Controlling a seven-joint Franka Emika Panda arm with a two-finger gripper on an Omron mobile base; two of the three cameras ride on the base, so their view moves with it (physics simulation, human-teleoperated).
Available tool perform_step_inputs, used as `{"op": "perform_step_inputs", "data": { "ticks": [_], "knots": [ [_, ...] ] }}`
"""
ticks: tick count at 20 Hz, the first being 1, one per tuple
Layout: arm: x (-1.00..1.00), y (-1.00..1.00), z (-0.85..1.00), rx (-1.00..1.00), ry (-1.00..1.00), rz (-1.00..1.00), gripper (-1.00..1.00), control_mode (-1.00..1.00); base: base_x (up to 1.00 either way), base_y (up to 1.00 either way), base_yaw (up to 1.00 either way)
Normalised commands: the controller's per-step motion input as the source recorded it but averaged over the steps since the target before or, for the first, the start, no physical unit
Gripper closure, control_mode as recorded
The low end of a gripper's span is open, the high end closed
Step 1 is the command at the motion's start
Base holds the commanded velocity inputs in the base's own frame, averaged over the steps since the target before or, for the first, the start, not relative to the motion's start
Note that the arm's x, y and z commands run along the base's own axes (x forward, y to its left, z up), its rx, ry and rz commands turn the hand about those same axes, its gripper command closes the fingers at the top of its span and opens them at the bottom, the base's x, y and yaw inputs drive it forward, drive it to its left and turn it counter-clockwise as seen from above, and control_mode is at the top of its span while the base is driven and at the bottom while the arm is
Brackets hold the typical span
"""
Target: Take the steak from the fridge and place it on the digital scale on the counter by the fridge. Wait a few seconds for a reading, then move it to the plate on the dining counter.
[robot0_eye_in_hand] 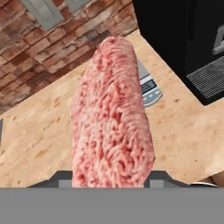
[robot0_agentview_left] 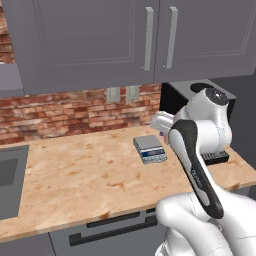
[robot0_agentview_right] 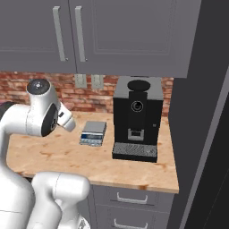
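Observation:
The steak (robot0_eye_in_hand: 111, 118), a pinkish-red slab of raw meat, stands on end between my fingers, and my gripper (robot0_eye_in_hand: 111, 178) is shut on it. Just behind it, on the wood counter (robot0_agentview_left: 80, 170), lies the pale blue-grey digital scale (robot0_eye_in_hand: 149, 86) (robot0_agentview_left: 149, 148) (robot0_agentview_right: 93, 132). My hand (robot0_agentview_left: 161, 121) (robot0_agentview_right: 66, 120) hovers above the counter close to the scale, on its near side. The fridge's dark grey side (robot0_agentview_right: 205, 116) rises at the counter's right end. The plate and the dining counter are out of view.
A black boxy coffee machine (robot0_agentview_right: 135, 116) (robot0_eye_in_hand: 188, 39) stands right of the scale. A brick backsplash (robot0_agentview_left: 60, 112) with wall outlets (robot0_agentview_left: 122, 93) runs behind. Grey upper cabinets (robot0_agentview_left: 100, 35) hang overhead. A sink (robot0_agentview_left: 10, 175) is at the counter's left end.

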Motion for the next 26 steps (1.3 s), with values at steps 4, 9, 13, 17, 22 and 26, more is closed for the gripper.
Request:
{"op": "perform_step_inputs", "data": {
  "ticks": [4, 9, 13, 17, 22, 26],
  "knots": [
    [-0.24, 0.00, 0.84, 0.05, 0.32, 0.00, 1.00, -1.00, 0.00, 0.00, 0.00],
    [-0.08, 0.03, 0.11, 0.00, 0.19, -0.01, 1.00, -1.00, 0.00, 0.00, 0.00],
    [-0.10, 0.03, -0.01, -0.01, 0.00, -0.01, 1.00, 1.00, -0.69, 0.18, -0.07],
    [0.00, 0.00, 0.00, 0.00, 0.00, 0.00, 1.00, 1.00, -1.00, 0.24, -0.29],
    [0.00, 0.00, 0.00, 0.00, 0.00, 0.00, 1.00, 1.00, -1.00, 0.19, -0.62],
    [0.00, 0.00, 0.00, 0.00, 0.00, 0.00, 1.00, 1.00, -0.71, 0.11, -0.86]
  ]
}}
